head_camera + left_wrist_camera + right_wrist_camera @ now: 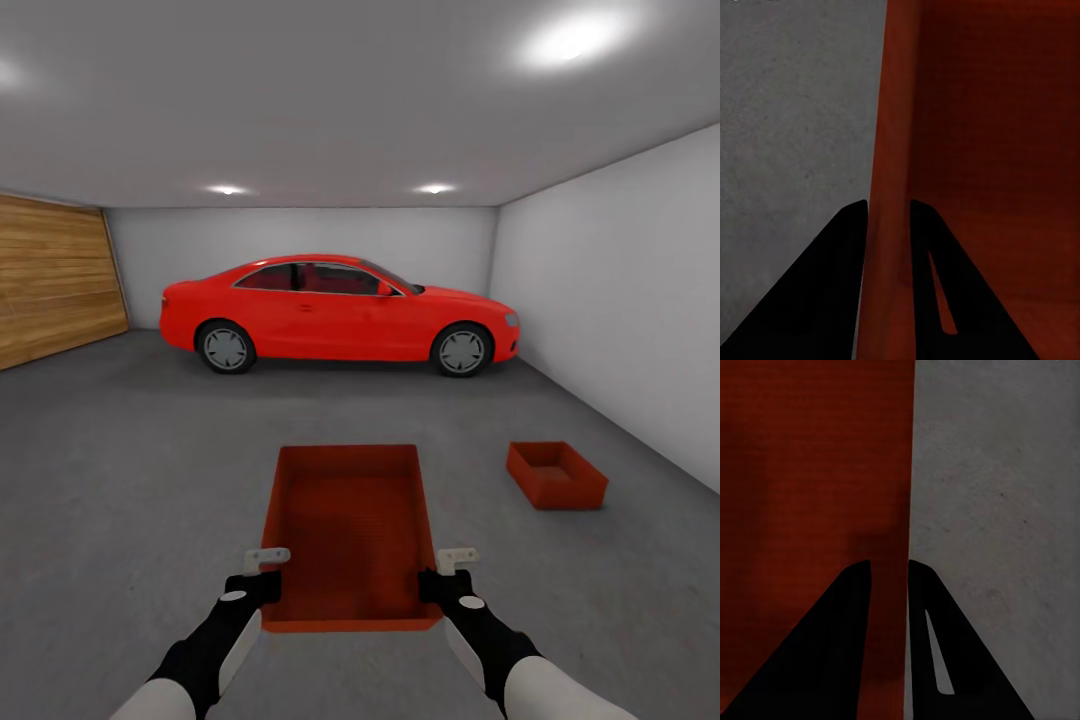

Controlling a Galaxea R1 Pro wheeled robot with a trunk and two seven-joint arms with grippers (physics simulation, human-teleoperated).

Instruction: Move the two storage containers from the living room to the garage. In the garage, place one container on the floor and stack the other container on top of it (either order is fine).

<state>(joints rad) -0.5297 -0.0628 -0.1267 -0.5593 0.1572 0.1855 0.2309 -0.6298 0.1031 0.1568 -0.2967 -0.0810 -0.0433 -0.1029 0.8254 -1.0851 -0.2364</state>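
A red bin (350,535) is held up over the grey floor (120,480) in the garage, gripped on its L wall by the left gripper (266,572) & on its R wall by the right gripper (445,572), fingers shut on each wall. A 2nd bin (556,474) sits on the floor, off to the right. A red car (335,313) is parked behind, by the back wall (200,245).
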